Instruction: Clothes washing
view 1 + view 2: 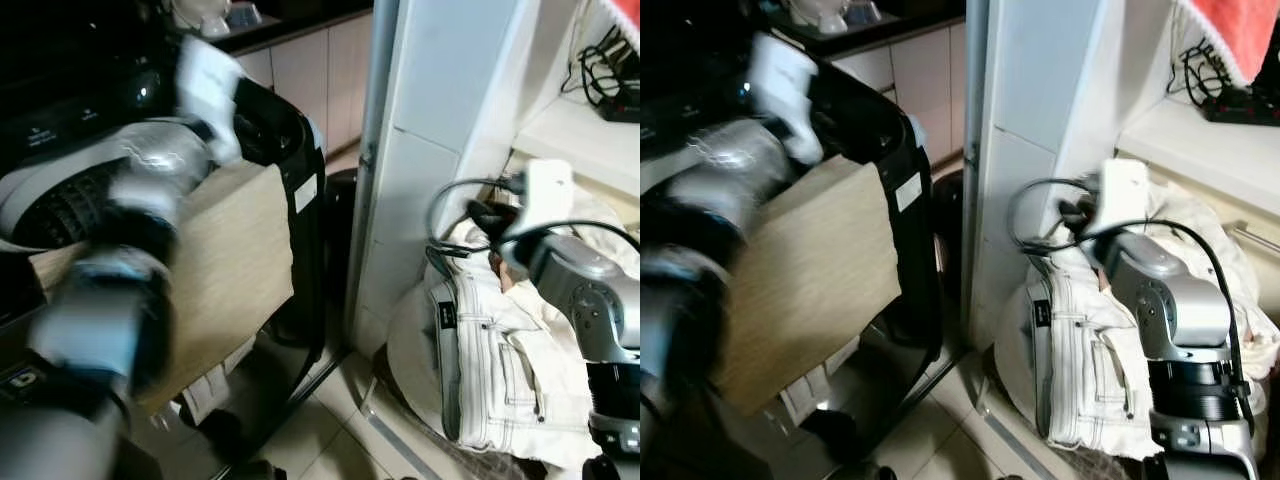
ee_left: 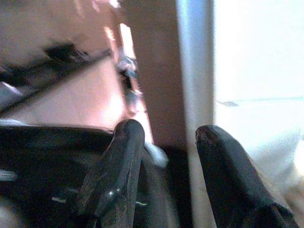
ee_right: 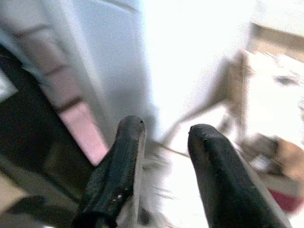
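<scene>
Seemingly empty, parted right gripper (image 3: 164, 137).

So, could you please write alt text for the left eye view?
White jeans lie heaped on a chair by a white pillar. A beige cloth hangs from a black washer, with the blurred left arm raised before it.

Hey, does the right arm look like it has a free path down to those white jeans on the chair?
Probably yes. The right tool is open and holds nothing, and its arm hangs just above the white jeans, which lie on top of the pile with nothing covering them. Only the arm's own black cable loops nearby.
</scene>
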`<state>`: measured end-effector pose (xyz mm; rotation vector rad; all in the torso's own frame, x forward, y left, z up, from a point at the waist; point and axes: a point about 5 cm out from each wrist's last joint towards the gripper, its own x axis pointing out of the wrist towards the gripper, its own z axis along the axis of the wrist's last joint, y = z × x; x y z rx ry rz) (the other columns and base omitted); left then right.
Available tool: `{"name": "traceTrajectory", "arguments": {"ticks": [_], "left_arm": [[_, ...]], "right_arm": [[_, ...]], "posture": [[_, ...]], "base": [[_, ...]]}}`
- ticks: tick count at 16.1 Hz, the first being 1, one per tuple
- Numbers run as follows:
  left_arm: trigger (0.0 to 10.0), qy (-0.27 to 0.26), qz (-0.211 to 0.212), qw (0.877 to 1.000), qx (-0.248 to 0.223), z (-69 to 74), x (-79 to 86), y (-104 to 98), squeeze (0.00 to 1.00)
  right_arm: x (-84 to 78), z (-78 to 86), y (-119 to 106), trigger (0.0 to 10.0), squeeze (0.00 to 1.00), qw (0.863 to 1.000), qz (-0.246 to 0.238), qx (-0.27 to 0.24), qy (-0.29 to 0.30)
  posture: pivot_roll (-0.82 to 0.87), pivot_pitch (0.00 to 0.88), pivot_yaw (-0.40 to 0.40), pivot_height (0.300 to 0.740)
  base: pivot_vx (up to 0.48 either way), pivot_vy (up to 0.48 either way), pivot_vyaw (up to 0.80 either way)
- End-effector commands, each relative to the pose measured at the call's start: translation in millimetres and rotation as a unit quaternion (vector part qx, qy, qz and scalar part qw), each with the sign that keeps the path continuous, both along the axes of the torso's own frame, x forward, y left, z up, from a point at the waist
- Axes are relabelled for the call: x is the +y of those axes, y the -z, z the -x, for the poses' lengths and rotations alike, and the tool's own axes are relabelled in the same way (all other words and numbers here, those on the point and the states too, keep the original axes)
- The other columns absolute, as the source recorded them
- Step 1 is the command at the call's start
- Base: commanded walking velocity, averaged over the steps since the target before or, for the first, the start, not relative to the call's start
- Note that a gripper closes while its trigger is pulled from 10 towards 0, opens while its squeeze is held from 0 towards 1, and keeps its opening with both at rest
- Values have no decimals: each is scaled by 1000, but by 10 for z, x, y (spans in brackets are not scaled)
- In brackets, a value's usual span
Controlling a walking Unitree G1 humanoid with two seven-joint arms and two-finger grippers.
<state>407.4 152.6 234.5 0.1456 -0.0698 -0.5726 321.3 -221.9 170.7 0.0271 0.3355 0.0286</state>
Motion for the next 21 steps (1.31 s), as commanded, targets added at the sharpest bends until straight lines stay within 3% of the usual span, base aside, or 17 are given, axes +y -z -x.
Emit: {"name": "traceTrajectory", "arguments": {"ticks": [1, 2, 4, 5, 8, 9, 12, 13, 14, 16, 21], "left_arm": [[10000, 86, 18, 996, -11, 165, -272, 61, 0], [10000, 151, 14, 988, 5, 307, -420, 182, 0], [10000, 226, 10, 974, 25, 522, -575, 318, 0], [10000, 259, -14, 965, 48, 752, -621, 500, 0], [10000, 265, -23, 962, 62, 851, -605, 556, 0], [10000, 279, -36, 956, 80, 971, -555, 586, 0], [10000, 297, -51, 948, 100, 1135, -517, 594, 0], [10000, 306, -57, 945, 106, 1173, -539, 586, 0], [10000, 313, -63, 941, 108, 1193, -557, 583, 0], [10000, 325, -77, 936, 116, 1240, -579, 579, 0], [10000, 332, -78, 931, 133, 1317, -582, 584, 0]], "right_arm": [[-195, -70, 135, 10000, 1000, 998, 35, 17, 52], [-277, -95, 250, 10000, 1000, 995, 41, 42, 82], [-366, -109, 395, 10000, 1000, 990, 53, 73, 113], [-499, -77, 596, 10000, 1000, 981, 52, 106, 151], [-565, -52, 685, 10000, 1000, 977, 39, 121, 174], [-615, -3, 743, 10000, 1000, 970, 31, 138, 196], [-631, 43, 851, 10000, 1000, 964, 22, 163, 209], [-588, 65, 920, 10000, 553, 962, -16, 178, 205], [-566, 74, 962, 10000, 0, 961, -30, 189, 197], [-493, 99, 1015, 10000, 0, 959, -69, 207, 179], [-412, 227, 1133, 10000, 0, 950, -72, 265, 149]], "posture": [[-88, 0, 79, 740], [-81, 0, 69, 740], [-77, 0, 66, 740], [-67, 0, 60, 740], [-58, 0, 58, 740], [-52, 0, 54, 740], [-55, 0, 59, 740], [-60, 0, 63, 740], [-60, 0, 63, 740], [-62, 0, 65, 740], [-64, 0, 68, 740]], "base": [[0, 0, 0], [0, 0, 0], [0, 0, 0], [0, 0, 0], [0, 0, 0], [0, 0, 0], [0, 0, 0], [0, 0, 0], [0, 0, 0], [0, 0, 0], [0, 0, 0]]}}
